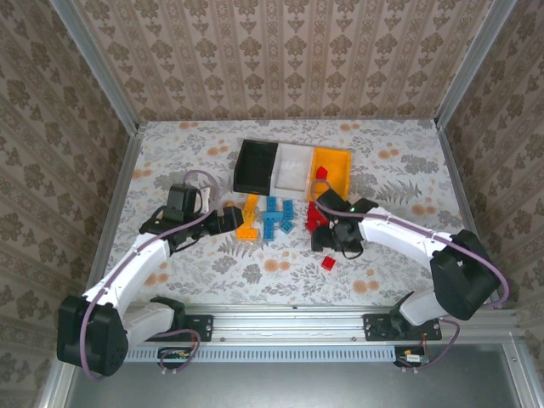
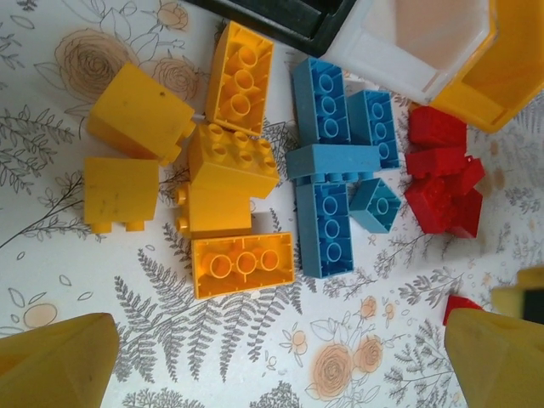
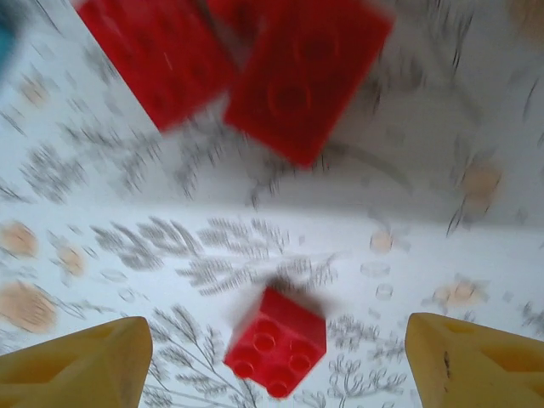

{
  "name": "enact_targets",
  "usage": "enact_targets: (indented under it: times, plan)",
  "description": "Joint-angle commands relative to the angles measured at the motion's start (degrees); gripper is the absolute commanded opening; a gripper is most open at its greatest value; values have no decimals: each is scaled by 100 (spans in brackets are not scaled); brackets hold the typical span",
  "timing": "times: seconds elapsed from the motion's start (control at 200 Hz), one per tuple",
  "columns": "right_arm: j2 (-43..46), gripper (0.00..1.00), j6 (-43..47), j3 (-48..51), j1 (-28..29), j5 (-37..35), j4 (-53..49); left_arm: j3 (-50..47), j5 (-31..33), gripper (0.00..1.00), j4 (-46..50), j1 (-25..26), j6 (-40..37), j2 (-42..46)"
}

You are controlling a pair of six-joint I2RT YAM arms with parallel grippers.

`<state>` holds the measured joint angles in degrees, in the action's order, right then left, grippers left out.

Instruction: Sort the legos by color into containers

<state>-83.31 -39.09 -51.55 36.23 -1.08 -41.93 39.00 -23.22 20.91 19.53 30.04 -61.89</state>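
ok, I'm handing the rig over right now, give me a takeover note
Left pincer: open, empty, facing the piles.
Right pincer: open, single red brick loose on the table under it.
Piles: orange-yellow bricks, blue bricks and red bricks, grouped in front of the bins.
Bins: black bin and white bin look empty. A red piece sits inside the orange-yellow bin.
Left to do: nearly all the sorting.

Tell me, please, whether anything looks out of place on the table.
One red brick lies alone on the table, apart from the red pile, between the open right fingers. Nothing else stands out.
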Motion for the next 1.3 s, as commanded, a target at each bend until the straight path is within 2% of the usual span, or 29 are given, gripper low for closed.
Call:
enact_targets:
  times: [0.0,0.18,0.54,0.83,0.97,1.115,1.295]
  plan:
    - [189,80,-564,312,141,-152,148,-68,-152,100,-199,59,190,14]
    - [-216,80,-818,475,356,-133,414,-34,-130,100,-68,95,187,95]
    - [-541,67,-916,515,393,-208,573,-28,-7,100,118,95,125,265]
    - [-580,54,-938,591,347,-314,519,-16,2,100,142,95,73,247]
    - [-475,43,-942,646,315,-330,482,-24,11,100,147,95,55,243]
    - [-343,35,-914,616,270,-368,407,-59,28,100,118,95,48,241]
    - [-205,33,-835,427,168,-389,337,-94,37,100,108,95,51,237]
